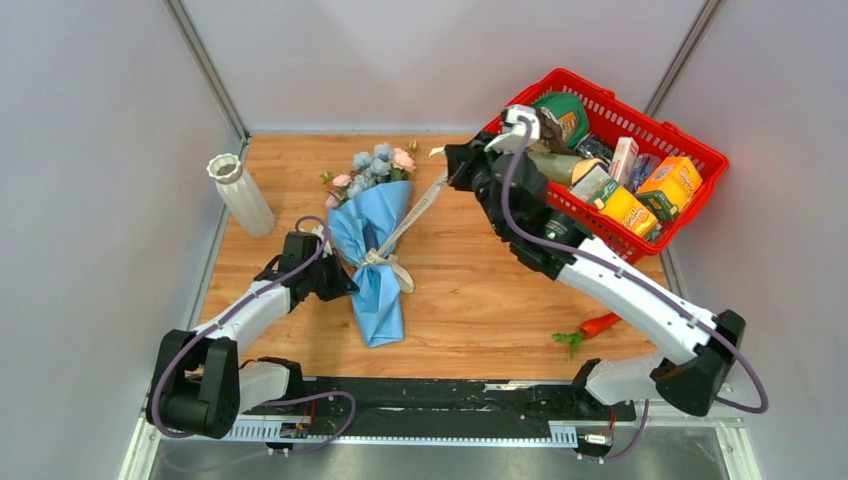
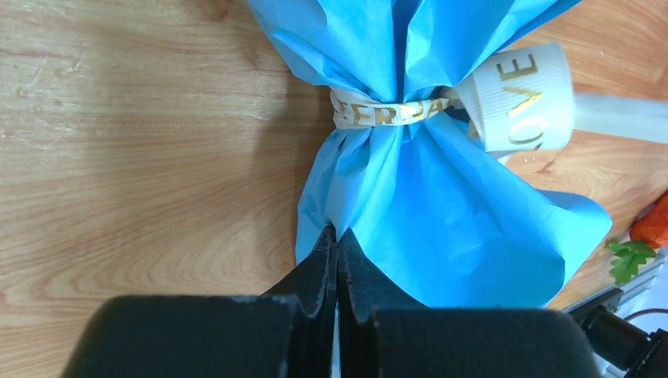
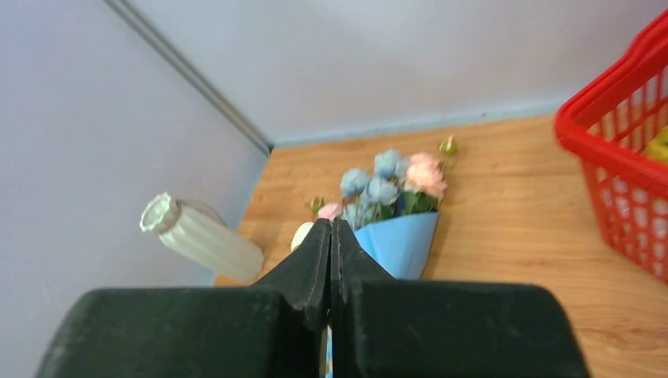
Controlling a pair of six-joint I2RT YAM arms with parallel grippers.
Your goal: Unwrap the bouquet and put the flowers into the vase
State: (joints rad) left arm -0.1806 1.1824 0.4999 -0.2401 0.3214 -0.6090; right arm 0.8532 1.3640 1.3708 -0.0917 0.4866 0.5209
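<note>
We see the left gripper (image 2: pixel 336 236), fingers pressed together, touching the bouquet (image 1: pixel 372 250) left of mid-bench (image 1: pixel 480 300); the right gripper (image 1: pixel 452 165) pinches its ribbon (image 1: pixel 420 205) taut.

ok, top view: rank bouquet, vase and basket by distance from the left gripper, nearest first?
1. bouquet: mid-table, its blue wrap right at the left gripper's tips.
2. vase: back left, beyond the gripper.
3. basket: back right, on the far side of the bouquet.
</note>
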